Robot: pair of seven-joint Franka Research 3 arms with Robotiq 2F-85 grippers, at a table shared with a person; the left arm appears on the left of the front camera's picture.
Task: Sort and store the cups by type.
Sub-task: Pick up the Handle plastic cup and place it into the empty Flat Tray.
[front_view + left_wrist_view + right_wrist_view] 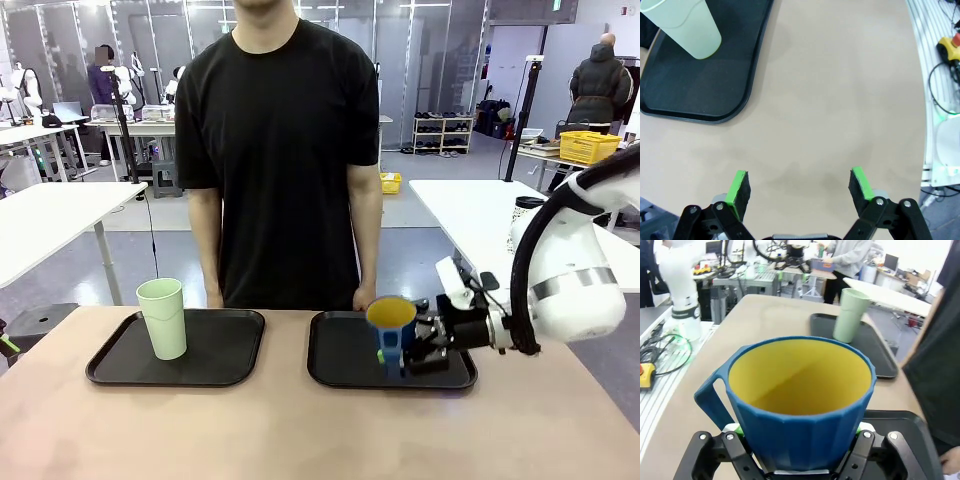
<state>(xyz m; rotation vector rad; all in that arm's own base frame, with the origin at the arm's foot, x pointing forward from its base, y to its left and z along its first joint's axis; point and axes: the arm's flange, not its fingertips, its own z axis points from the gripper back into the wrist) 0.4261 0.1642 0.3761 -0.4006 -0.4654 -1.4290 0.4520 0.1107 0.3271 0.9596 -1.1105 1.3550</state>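
A tall pale green tumbler (163, 318) stands upright on the left black tray (235, 350); the left wrist view has it (685, 25) at top left, the right wrist view has it (850, 315) far off. My right gripper (425, 345) is shut on a dark blue mug (392, 325) with a yellow inside, upright at the right black tray (335, 360); whether it touches the tray I cannot tell. In the right wrist view the mug (800, 400) sits between my fingers, its blue handle to the left. My left gripper (800, 187) stands open over bare table, apart from the tumbler.
A person in a black shirt (280, 150) stands at the far edge between the trays, one hand (362, 298) close to the right tray's back rim. Bare tan tabletop (300, 430) lies in front of both trays. Cables and a red button box (950, 45) lie off the table's edge.
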